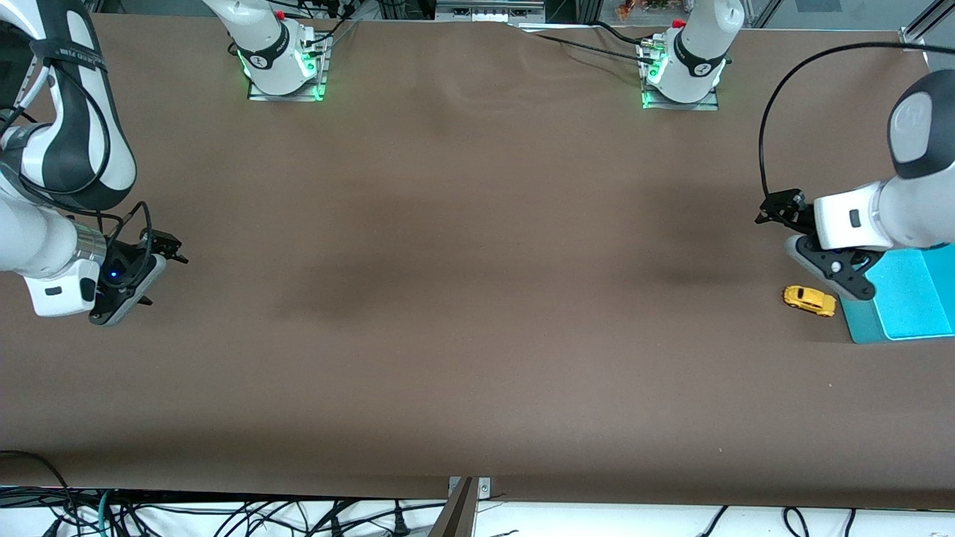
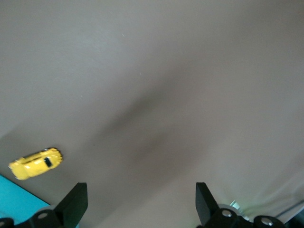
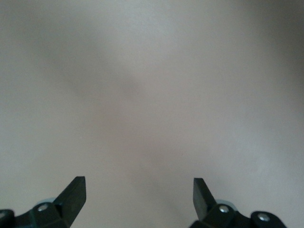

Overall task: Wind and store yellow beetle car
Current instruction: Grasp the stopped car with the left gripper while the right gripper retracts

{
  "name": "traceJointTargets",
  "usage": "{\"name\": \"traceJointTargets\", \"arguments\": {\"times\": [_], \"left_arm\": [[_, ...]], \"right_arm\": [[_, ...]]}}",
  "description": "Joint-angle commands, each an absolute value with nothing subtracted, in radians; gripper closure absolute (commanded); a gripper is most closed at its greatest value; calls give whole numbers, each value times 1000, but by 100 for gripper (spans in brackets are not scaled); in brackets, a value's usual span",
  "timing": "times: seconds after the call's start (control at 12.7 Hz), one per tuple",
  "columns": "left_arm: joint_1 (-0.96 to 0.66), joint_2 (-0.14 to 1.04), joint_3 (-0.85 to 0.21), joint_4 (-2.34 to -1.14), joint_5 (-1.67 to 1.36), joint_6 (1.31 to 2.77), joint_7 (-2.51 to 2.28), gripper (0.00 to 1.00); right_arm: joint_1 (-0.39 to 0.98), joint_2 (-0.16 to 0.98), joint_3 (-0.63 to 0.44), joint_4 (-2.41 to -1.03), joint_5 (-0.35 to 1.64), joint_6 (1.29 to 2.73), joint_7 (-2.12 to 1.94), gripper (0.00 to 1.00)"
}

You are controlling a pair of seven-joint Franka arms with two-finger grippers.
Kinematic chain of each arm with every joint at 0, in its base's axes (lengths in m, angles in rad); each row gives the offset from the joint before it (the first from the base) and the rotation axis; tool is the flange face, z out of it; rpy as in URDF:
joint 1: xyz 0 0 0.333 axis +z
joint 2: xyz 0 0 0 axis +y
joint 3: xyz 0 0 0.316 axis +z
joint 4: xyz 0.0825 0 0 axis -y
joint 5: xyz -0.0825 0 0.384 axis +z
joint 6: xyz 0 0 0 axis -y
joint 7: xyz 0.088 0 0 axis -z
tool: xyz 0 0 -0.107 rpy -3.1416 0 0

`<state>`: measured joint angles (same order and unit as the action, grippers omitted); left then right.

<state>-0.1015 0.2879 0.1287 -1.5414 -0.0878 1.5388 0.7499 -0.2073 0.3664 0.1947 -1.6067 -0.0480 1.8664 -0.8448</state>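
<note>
The yellow beetle car (image 1: 809, 300) is the thing lying nearest the front camera, resting on its wheels on the brown worktop (image 1: 462, 313) at the left arm's end. It sits just beside the edge of a turquoise tray (image 1: 906, 298), apart from it by a thin strip of bare worktop, with its length running roughly across the table. In the left wrist view the yellow beetle car (image 2: 35, 163) shows again, with a corner of the turquoise tray (image 2: 16, 202) close by.

The left gripper (image 1: 835, 272) hangs over the worktop at the tray's edge, above and slightly farther from the front camera than the car; its jaws stand wide apart and hold nothing (both dark fingertips (image 2: 76, 202) frame only bare worktop).

The right gripper (image 1: 127, 287) waits over the worktop at the right arm's end, well apart from the car. Its jaws are likewise spread wide, with the fingertips (image 3: 73, 192) framing bare surface.
</note>
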Motion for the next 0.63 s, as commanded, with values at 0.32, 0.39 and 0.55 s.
{"name": "traceJointTargets", "arguments": {"times": [0.32,0.39,0.55], "left_arm": [[29,262,130,-1868,-25,1955,1401,0],[53,270,132,-1923,-25,2062,1546,0],[106,319,132,-1966,-26,2210,1749,0]], "right_arm": [[-152,350,196,-1404,-146,1543,-353,0],[-152,345,186,-1385,-138,1539,-324,0],[-153,284,189,-1402,-135,1531,-267,0]]}}
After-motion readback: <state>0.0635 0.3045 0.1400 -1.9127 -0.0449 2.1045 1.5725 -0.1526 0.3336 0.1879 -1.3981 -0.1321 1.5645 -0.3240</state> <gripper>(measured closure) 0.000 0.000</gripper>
